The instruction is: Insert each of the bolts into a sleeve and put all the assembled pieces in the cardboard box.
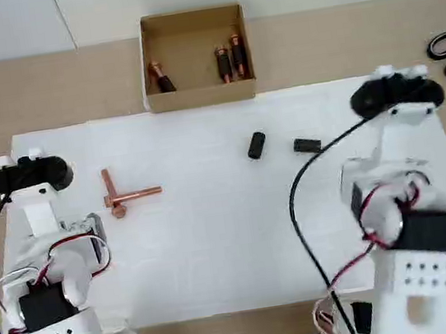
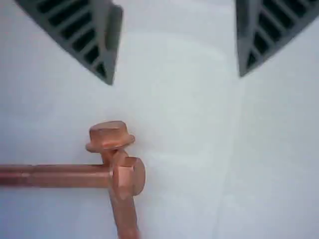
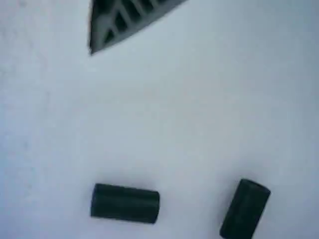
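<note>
Your two bolts (image 2: pixel 60 176) are copper-coloured with flanged heads. They lie on the white sheet (image 1: pixel 217 242), meeting at the heads in an L. They sit near your left gripper (image 2: pixel 176 74), outside its gap and touching neither of its fingers (image 2: pixel 94 35), which stand wide apart and hold nothing. Two short black sleeves (image 3: pixel 124 202) lie apart from each other near your right gripper (image 3: pixel 119 22). Whether that one is open or closed, I cannot tell. Three assembled pieces (image 1: pixel 224 63) lie in the cardboard box (image 1: pixel 201 97), well beyond both grippers.
</note>
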Robot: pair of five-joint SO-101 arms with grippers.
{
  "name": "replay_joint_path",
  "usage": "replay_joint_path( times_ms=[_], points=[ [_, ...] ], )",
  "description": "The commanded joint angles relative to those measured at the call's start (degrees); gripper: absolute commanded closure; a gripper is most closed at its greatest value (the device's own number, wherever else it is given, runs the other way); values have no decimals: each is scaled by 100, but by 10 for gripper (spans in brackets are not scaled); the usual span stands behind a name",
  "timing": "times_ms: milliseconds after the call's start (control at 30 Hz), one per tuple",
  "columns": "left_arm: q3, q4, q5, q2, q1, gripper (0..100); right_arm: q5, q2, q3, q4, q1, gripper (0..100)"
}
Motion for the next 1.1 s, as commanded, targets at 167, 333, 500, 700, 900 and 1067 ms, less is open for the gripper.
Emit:
replay_joint_path(
  times_ms=[167,333,500,700,900,1067],
  points=[
    [84,-9,0,-70,-18,848,79,3152,-2998,593,-127,736],
    [84,-9,0,-70,-18,848,35,5191,-4756,1332,-813,736],
    [84,-9,0,-70,-18,848,-316,7002,-6470,1859,-1429,736],
    [84,-9,0,-70,-18,848,-1037,8620,-8325,2079,-1763,833],
    [92,-9,0,-70,-18,848,-1327,9349,-9248,2079,-2062,847],
    [92,-9,0,-70,-18,848,-1530,9710,-9301,2026,-2149,833]
  ],
)
